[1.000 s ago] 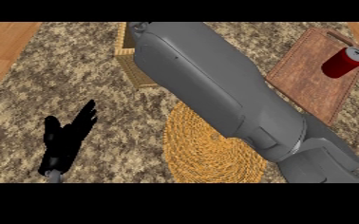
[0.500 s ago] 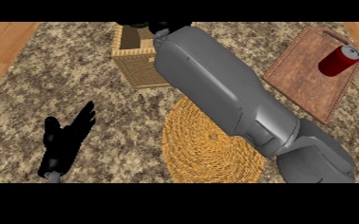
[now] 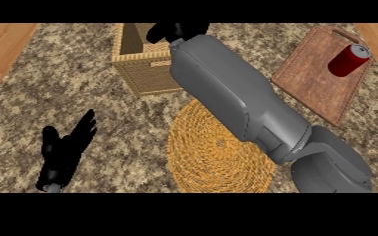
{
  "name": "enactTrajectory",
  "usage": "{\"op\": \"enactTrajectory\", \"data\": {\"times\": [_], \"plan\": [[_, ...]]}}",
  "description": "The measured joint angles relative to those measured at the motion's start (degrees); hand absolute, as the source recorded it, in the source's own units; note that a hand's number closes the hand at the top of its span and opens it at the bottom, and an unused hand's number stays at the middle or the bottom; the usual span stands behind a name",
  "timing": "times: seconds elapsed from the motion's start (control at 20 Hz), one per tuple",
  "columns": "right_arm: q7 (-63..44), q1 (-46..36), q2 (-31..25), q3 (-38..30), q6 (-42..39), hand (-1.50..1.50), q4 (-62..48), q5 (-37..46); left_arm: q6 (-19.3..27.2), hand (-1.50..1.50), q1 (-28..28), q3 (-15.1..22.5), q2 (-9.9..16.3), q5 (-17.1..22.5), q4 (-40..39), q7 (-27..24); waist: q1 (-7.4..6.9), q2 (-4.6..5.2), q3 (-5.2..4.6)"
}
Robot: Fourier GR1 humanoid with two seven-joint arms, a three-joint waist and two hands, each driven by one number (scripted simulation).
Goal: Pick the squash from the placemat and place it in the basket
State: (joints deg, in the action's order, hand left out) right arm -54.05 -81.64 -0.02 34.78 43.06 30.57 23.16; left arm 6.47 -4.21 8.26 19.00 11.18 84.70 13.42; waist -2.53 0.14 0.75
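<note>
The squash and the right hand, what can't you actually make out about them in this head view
- Squash: not visible; the placemat is bare where it shows, and the right forearm covers the rest.
- Right hand: over the basket, cut by the top edge; its grasp unclear.
- Basket interior: partly hidden by the hand.

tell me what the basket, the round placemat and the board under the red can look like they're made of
Basket: seemingly woven wicker or straw, tan, with a fine weave on its walls. Round placemat: likely coiled straw or jute, golden, matte, with rings spiralling from its centre. Board: apparently wood, reddish-brown, with faint grain lines and a handle at the far end. Red can: probably metal, with a silvery top.
</note>
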Motion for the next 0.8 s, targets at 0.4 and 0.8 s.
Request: {"op": "enactTrajectory", "data": {"times": [0.4, 0.8], "plan": [[2.69, -0.61, -0.95, -3.10, 1.92, -1.50, 1.00, 0.25, 0.05, 0.00, -1.66, -0.97, -0.47, -0.38, 0.56, -0.84, 1.39, -0.42, 0.12], [1.52, 3.99, -5.44, -6.62, 4.41, -1.50, 7.12, 1.76, 0.88, 0.00, -3.64, -1.71, -1.09, -0.84, 1.24, -0.99, 3.54, -1.06, 0.21]]}}
